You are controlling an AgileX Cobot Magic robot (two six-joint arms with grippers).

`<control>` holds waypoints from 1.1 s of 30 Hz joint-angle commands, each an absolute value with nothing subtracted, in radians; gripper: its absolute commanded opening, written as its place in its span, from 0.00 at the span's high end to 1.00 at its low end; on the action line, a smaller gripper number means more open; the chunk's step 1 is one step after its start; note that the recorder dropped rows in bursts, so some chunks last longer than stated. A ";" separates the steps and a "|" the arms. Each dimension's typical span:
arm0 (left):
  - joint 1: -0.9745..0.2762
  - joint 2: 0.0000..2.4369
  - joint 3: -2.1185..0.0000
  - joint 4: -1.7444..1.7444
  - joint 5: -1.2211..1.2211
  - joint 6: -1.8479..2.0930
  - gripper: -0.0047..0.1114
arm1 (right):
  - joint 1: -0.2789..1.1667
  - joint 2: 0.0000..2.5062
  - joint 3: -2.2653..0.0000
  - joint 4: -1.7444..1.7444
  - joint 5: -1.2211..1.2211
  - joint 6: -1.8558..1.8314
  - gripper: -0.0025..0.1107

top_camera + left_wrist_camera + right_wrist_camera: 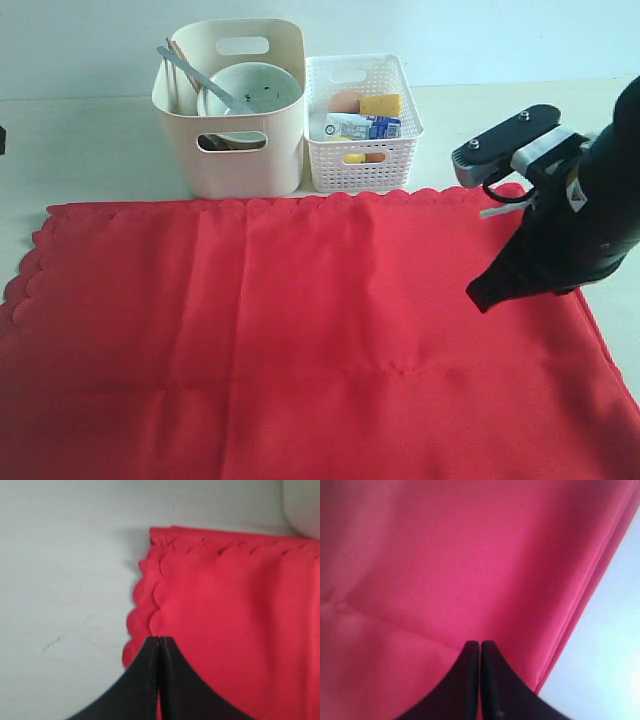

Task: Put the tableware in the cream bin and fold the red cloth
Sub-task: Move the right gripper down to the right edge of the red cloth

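Nearest, flat and folded once on the tabletop (90,150): red cloth (300,340), scalloped edges. Above its right part, right gripper (480,297), fingers pressed together, pinching nothing. Over the cloth's left scalloped edge, left gripper (159,641), likewise closed tight on nothing. Just behind the cloth's far edge, cream bin (250,150) with pale speckled bowl (262,85), wooden chopstick pair (178,58) and grey utensil handle (195,72) inside. Just beside its right wall, white lattice basket (385,165) of food items.

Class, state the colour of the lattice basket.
White; the basket shows best in the exterior view.
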State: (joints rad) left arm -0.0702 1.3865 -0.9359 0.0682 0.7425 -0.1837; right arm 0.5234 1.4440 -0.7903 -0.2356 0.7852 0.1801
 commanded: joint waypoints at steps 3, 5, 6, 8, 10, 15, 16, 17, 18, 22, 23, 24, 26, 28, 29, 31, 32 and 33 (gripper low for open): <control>-0.070 1.477 -0.932 0.037 0.843 -0.190 0.96 | 0.520 1.522 -0.785 -0.173 0.726 0.143 0.96; -0.070 1.502 -0.932 0.029 0.854 -0.178 0.96 | 0.520 1.542 -0.785 -0.146 0.710 0.127 0.96; -0.070 1.522 -0.932 0.013 0.859 -0.158 0.95 | 0.520 1.564 -0.785 -0.125 0.701 0.111 0.96; -0.070 1.551 -0.932 0.000 0.861 -0.157 0.84 | 0.515 1.591 -0.785 -0.090 0.689 0.085 0.96; -0.070 1.580 -0.932 0.000 0.870 -0.157 0.67 | 0.467 1.613 -0.785 0.007 0.678 0.000 0.96; -0.070 1.648 -0.932 -0.009 0.903 -0.110 0.42 | 0.296 1.655 -0.785 0.232 0.667 -0.192 0.96; -0.068 1.653 -0.932 -0.011 0.903 -0.108 0.42 | 0.277 1.656 -0.785 0.232 0.660 -0.192 0.96; -0.053 1.663 -0.932 -0.026 0.902 -0.108 0.41 | 0.250 1.656 -0.785 0.232 0.650 -0.192 0.96; -0.027 1.671 -0.932 -0.053 0.906 -0.089 0.41 | 0.229 1.656 -0.785 0.230 0.642 -0.192 0.96; 0.050 1.686 -0.932 -0.170 0.917 0.000 0.41 | 0.197 1.656 -0.785 0.225 0.608 -0.192 0.96; 0.072 1.689 -0.932 -0.199 0.917 0.019 0.41 | 0.192 1.656 -0.785 0.221 0.597 -0.192 0.96; 0.094 1.691 -0.932 -0.232 0.917 0.047 0.41 | 0.189 1.656 -0.785 0.215 0.585 -0.190 0.96; 0.150 1.698 -0.932 -0.268 0.917 0.082 0.41 | 0.189 1.659 -0.785 0.172 0.556 -0.170 0.96; 0.180 1.702 -0.932 -0.270 0.919 0.102 0.41 | 0.189 1.673 -0.785 0.155 0.549 -0.152 0.96; 0.196 1.706 -0.932 -0.272 0.919 0.110 0.41 | 0.189 1.683 -0.785 0.151 0.549 -0.153 0.96; 0.221 1.710 -0.932 -0.279 0.921 0.124 0.41 | 0.189 1.705 -0.785 0.151 0.549 -0.153 0.96; 0.232 1.715 -0.932 -0.281 0.921 0.132 0.41 | 0.189 1.717 -0.785 0.151 0.548 -0.153 0.96; 0.240 1.720 -0.932 -0.285 0.921 0.137 0.41 | 0.189 1.727 -0.785 0.151 0.547 -0.153 0.96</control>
State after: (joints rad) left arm 0.2161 1.7119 -0.9341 -0.2625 0.9172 0.1148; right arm 0.1951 1.6990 -0.7887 0.1625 0.5610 -0.1567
